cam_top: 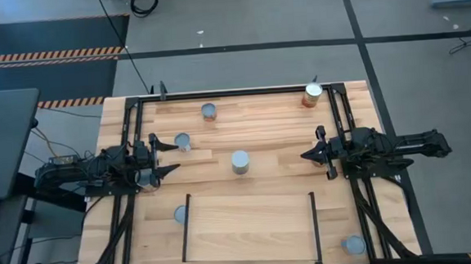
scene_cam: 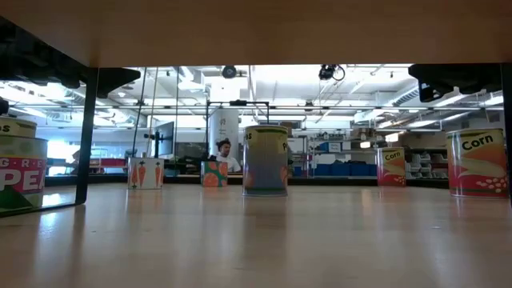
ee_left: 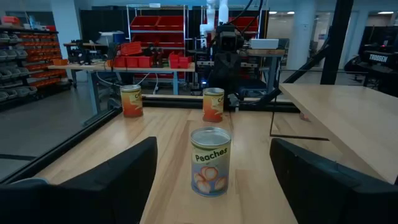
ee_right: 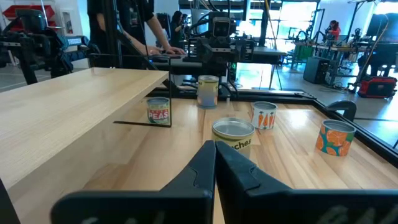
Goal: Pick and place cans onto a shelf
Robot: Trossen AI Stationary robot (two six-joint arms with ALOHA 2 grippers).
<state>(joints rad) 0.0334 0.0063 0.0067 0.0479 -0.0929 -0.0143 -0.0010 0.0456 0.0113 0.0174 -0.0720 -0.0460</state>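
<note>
Cans labelled Peaches [ee_left: 210, 160], Corn [scene_cam: 478, 162], Peas [ee_right: 158, 111]; left hand [cam_top: 167, 157] open, right hand [cam_top: 305, 155] closed.

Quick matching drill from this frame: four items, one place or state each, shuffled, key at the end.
Items:
1. Peaches can
2. orange-sided can
3. left gripper
4. right gripper

Place or state:
A. shut, holding nothing
B. near the table corner, top right in the high view
C. open, holding nothing
D. mid-table, between the two grippers

Pairs: 1-D, 2-B, 3-C, 4-A
</note>
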